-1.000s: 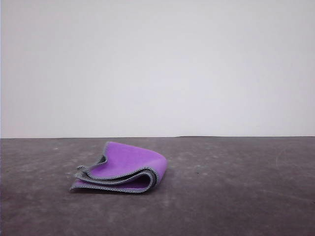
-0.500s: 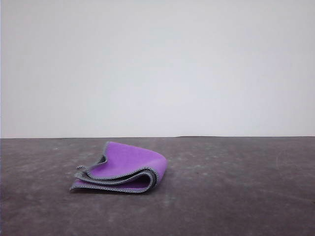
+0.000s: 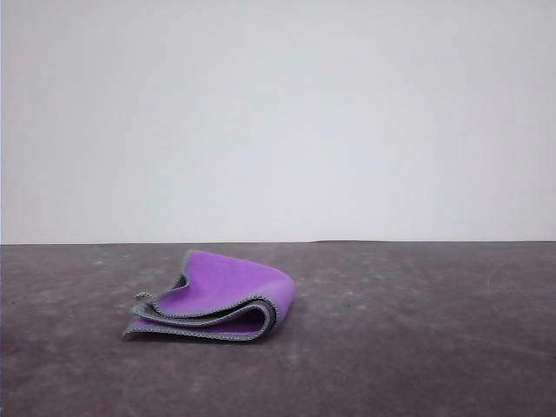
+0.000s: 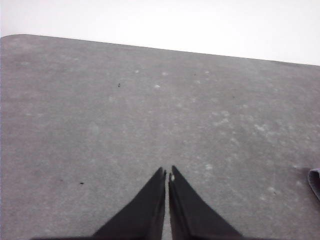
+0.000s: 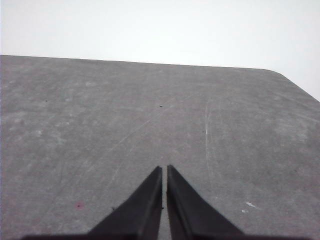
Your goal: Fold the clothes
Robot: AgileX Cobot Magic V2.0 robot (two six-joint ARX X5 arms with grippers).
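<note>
The clothes are one small cloth lying folded over on itself on the dark grey table, left of centre in the front view. Its purple face shows on top and grey stitched edging runs along the layered front edges. A grey corner of the clothes peeks in at the edge of the left wrist view. My left gripper hangs over bare tabletop, shut with nothing between its black fingers. My right gripper is likewise shut over bare table, holding nothing.
The table's far edge meets a plain white wall. In the right wrist view the table's rounded corner lies ahead, with faint scratches on the surface.
</note>
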